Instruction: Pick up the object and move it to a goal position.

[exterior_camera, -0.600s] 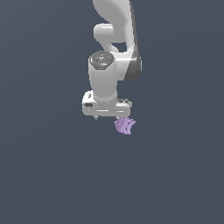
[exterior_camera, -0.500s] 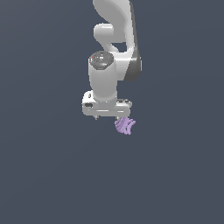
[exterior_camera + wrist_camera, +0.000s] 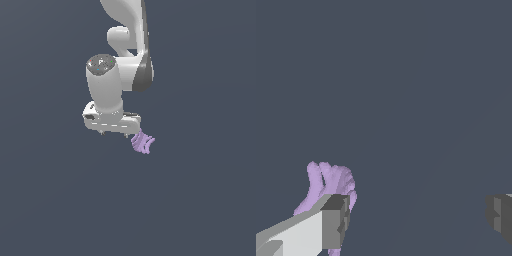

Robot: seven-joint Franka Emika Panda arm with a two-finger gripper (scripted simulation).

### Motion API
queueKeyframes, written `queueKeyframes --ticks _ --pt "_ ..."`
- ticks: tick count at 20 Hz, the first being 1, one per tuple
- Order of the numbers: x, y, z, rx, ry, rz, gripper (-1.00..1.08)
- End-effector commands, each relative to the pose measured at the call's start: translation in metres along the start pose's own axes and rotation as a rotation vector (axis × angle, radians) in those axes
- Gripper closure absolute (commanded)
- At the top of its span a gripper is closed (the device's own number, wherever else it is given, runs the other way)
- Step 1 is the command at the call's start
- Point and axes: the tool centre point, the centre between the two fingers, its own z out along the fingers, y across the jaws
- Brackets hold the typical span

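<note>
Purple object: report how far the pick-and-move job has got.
Done: the arm has brought its hand down next to the purple object. In hand: lining up the grasp. In the wrist view the object sits behind one finger, outside the wide-open gap rather than between the fingers, so nothing is gripped. Left: centre over it, close, lift and carry it to the goal, which no picture shows.
</note>
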Motion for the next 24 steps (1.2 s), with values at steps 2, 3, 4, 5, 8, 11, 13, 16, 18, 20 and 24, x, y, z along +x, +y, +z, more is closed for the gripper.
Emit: queueKeyframes --ticks 2,3,4,5,8,11,13,16,18,20,24 --pt "0.000 0.000 0.000 0.001 0.000 0.001 -0.92" --pt "-0.001 -0.002 0.001 0.000 0.000 0.001 -0.92" --pt "-0.001 -0.003 0.002 0.000 0.000 0.003 -0.92" --pt "-0.002 -0.004 0.003 -0.001 -0.001 0.006 -0.92" --pt "-0.004 -0.009 0.008 -0.002 0.000 0.021 -0.92" --pt "-0.008 -0.017 0.015 -0.004 0.000 0.040 -0.92" --pt "-0.012 -0.024 0.021 -0.006 0.000 0.057 -0.92" --pt "-0.019 -0.036 0.032 -0.009 0.000 0.086 -0.92" --pt "-0.024 -0.045 0.040 -0.012 0.001 0.110 -0.92" --pt "-0.031 -0.056 0.049 -0.015 0.001 0.136 -0.92" --pt "-0.047 -0.076 0.068 -0.020 0.003 0.190 -0.92"
